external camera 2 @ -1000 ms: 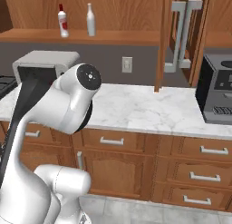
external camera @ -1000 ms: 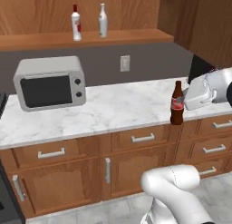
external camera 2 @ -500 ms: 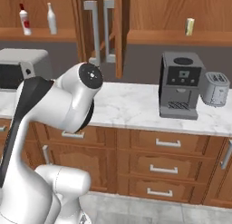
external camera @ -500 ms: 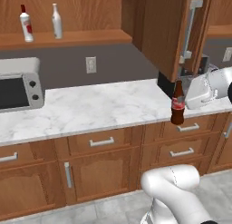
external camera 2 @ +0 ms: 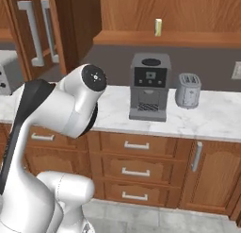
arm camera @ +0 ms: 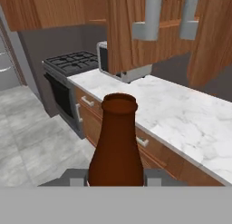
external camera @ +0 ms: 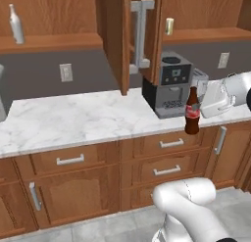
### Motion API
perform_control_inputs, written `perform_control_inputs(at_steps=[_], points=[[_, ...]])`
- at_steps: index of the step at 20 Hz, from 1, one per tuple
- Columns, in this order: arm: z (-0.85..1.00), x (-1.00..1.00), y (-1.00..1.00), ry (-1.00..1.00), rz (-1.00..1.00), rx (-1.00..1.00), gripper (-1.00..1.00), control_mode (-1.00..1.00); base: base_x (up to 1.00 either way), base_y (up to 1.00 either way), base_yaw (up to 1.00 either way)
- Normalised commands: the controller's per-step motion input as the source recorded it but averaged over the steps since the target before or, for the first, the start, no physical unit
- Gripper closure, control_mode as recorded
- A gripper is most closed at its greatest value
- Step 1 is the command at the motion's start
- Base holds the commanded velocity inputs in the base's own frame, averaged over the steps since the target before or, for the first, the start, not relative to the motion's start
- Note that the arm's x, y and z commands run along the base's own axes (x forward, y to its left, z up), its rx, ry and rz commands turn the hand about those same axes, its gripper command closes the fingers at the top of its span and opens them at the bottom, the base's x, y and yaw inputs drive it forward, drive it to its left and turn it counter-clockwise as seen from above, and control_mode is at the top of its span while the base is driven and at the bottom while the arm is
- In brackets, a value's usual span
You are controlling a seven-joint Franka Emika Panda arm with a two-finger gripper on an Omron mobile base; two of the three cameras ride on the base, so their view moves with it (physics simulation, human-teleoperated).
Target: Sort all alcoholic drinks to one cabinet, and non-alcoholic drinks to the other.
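Cola bottle [external camera: 192, 110] clamped between jaws

The grey boxy coffee machine [external camera: 169, 85] on the white marble bench [external camera: 73, 119] is seen from both base views; the hand view looks closely along that bench.

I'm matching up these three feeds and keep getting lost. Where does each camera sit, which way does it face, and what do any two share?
Left base view: behind-left of the arm, facing the counter; gripper holds the cola bottle.
Right base view: behind-right, facing the coffee machine and toaster; white arm at left.
Hand view: on the hand, looking past the bottle along the counter toward the stove.
Both base views share the coffee machine and the cream can on the shelf.
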Motion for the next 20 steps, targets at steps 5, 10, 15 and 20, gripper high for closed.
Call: perform_control_inputs(at_steps=[5,10,15,20], points=[[0.0,0.0,0.0,0.0,0.0,0.0,1.0,1.0,0.17,-0.68,0.0],[0.0,0.0,0.0,0.0,0.0,0.0,1.0,1.0,0.54,-0.38,0.0],[0.0,0.0,0.0,0.0,0.0,0.0,1.0,1.0,0.69,-0.26,0.0],[0.0,0.0,0.0,0.0,0.0,0.0,1.0,1.0,0.77,-0.24,0.0]])
